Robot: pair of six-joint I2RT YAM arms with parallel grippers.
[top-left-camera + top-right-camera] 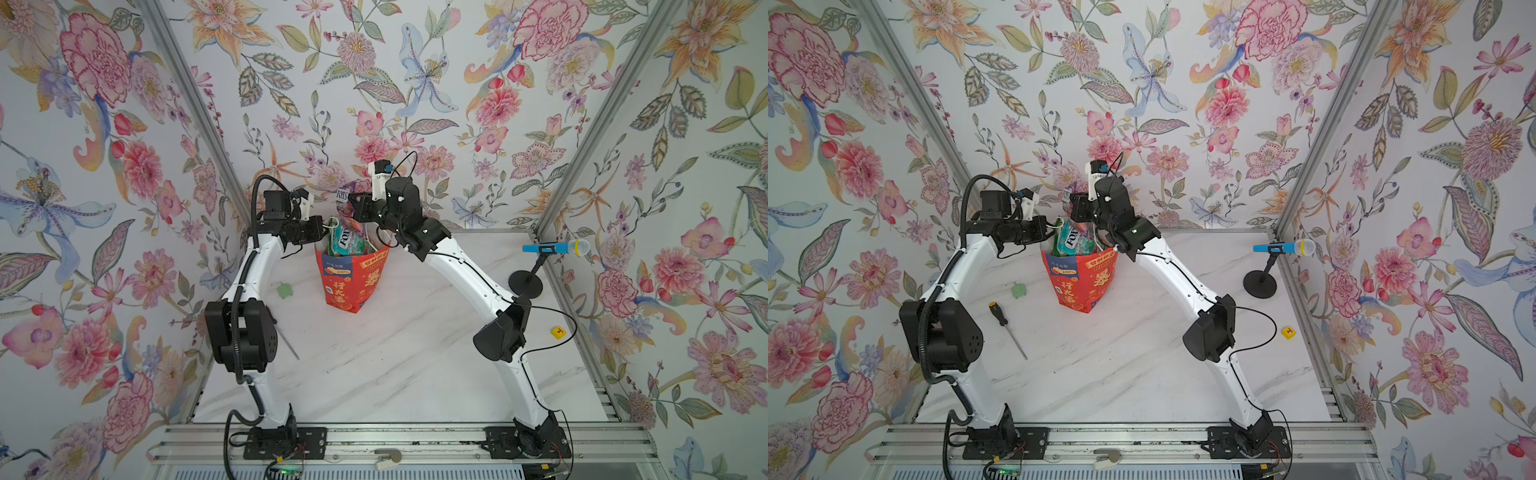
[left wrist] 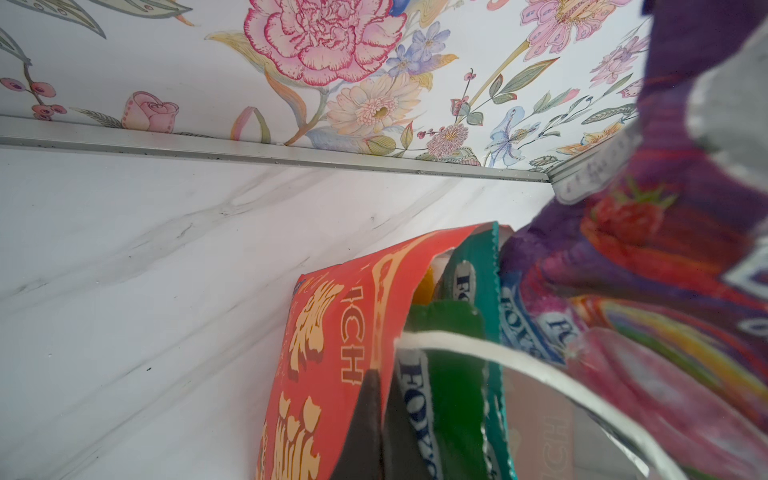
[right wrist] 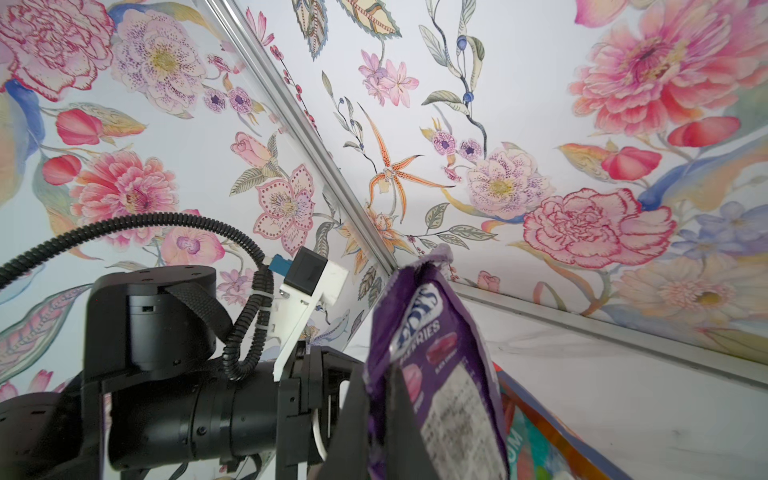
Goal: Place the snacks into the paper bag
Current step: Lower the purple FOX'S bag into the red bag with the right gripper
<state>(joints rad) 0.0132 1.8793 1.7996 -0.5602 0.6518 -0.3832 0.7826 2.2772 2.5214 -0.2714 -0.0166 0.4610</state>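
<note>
While the right gripper (image 3: 376,384) pinches the purple packet (image 3: 432,353) between its two black fingers, jaws drawn in to the thickness of the foil, the packet stands upright with its printed top edge above the fingertips. In both top views this gripper (image 1: 354,204) hangs over the far side of the paper bag (image 1: 353,282), and the purple packet (image 1: 1066,198) sits just left of it, above the bag's open mouth. Whether its lower end touches the snacks below cannot be told.

Opposite it, the left gripper (image 2: 380,399) is closed tight on the bag's rim, one dark finger lying against the red printed face of the paper bag (image 2: 332,332) and the other inside the mouth. The white cord handle (image 2: 498,353) loops across just beside the fingers. In a top view the left gripper (image 1: 1044,228) meets the bag's upper left edge.

Inside the bag the snacks (image 1: 345,245) stand crowded on end and poke above the rim: a teal packet (image 2: 473,270), a green packet (image 2: 449,374) and a fruit-printed one (image 2: 665,395) to its right.

The bag stands upright at the far middle of the table (image 1: 395,365). A green blob (image 1: 285,290) lies left of it, a screwdriver (image 1: 1007,326) nearer and further left, and a yellow cube (image 1: 559,331) and a microphone (image 1: 557,248) well off to the right.
</note>
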